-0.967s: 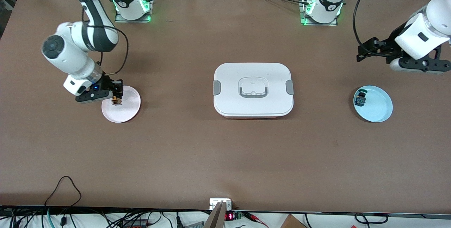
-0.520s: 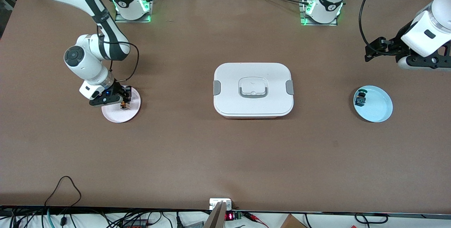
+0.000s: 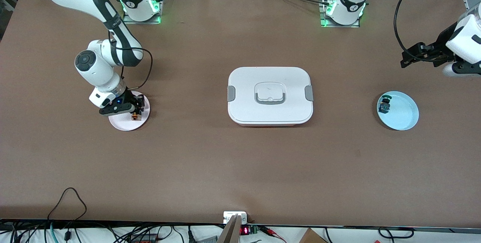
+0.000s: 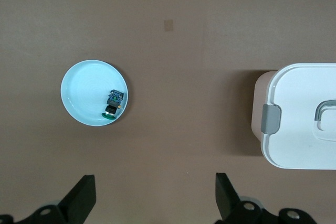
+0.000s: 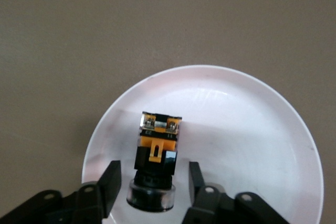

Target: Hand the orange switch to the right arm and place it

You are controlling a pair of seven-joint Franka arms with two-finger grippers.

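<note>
Orange and black, the orange switch (image 5: pixel 155 153) lies on the pale pink plate (image 3: pixel 129 122) at the left of the front frame, toward the right arm's end of the desk. The right claw (image 3: pixel 136 108) sits low over that plate; in the right wrist view its fingers (image 5: pixel 111 186) stand either side of the switch with a visible gap on each flank, so the jaws are parted and nothing is gripped. Judgement: the hand-over is done and the placing step is at its release; the part appears set down on the plate. The left claw (image 3: pixel 413 54) hangs at the upper right of the front frame, over bare desk, jaws spread wide and empty, waiting. Below it the blue plate (image 3: pixel 407 117) carries a small green-and-blue part (image 3: pixel 384 104), and a white lidded box (image 3: pixel 269 95) occupies the centre. Next move, as judged: lift the right claw straight up, fingers kept apart, so neither one drags or tips the switch.
</note>
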